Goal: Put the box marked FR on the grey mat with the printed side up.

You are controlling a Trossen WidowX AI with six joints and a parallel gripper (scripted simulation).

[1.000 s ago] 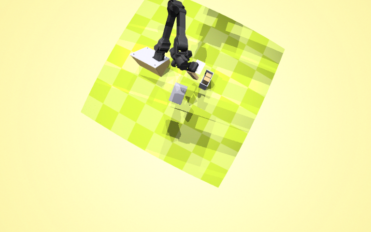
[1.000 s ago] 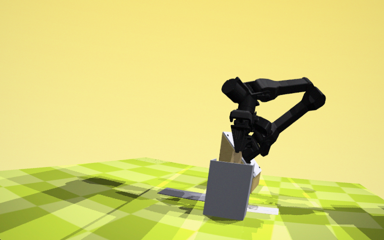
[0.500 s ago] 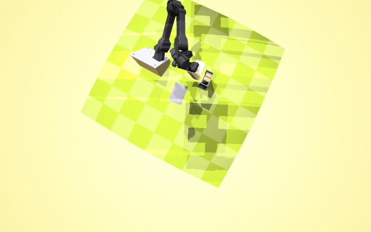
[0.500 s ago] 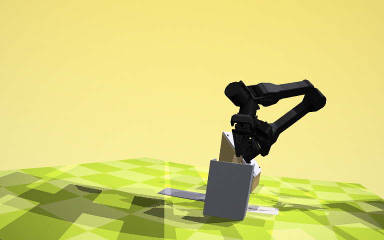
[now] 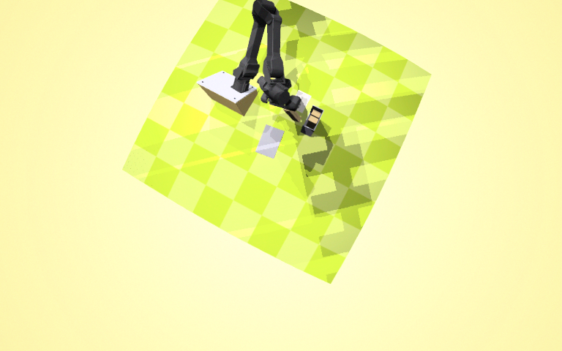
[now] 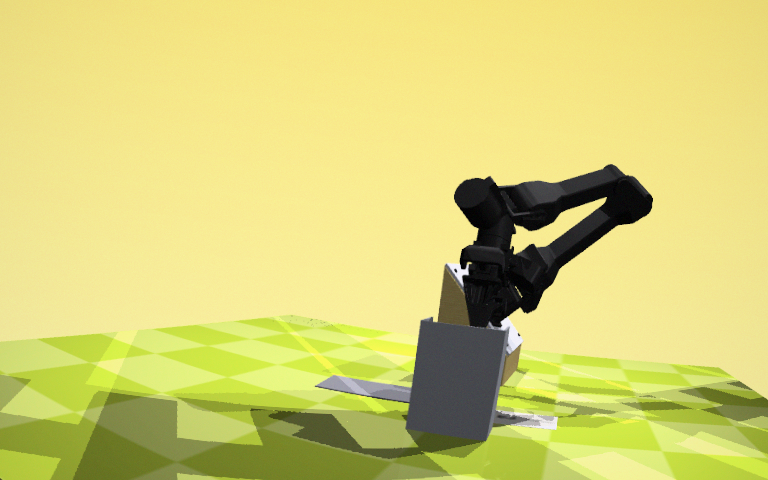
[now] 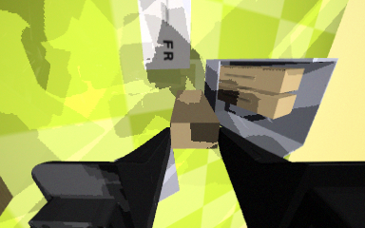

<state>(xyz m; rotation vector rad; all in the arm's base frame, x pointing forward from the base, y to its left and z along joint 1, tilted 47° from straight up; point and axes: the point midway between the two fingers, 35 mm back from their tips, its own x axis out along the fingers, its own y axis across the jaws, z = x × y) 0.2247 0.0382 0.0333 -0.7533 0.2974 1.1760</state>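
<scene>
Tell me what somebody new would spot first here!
Probably the black robot arm, bent above the bright green checkered floor. Next, the tan box pinched in its gripper, beside the grey bin holding two more.
</scene>
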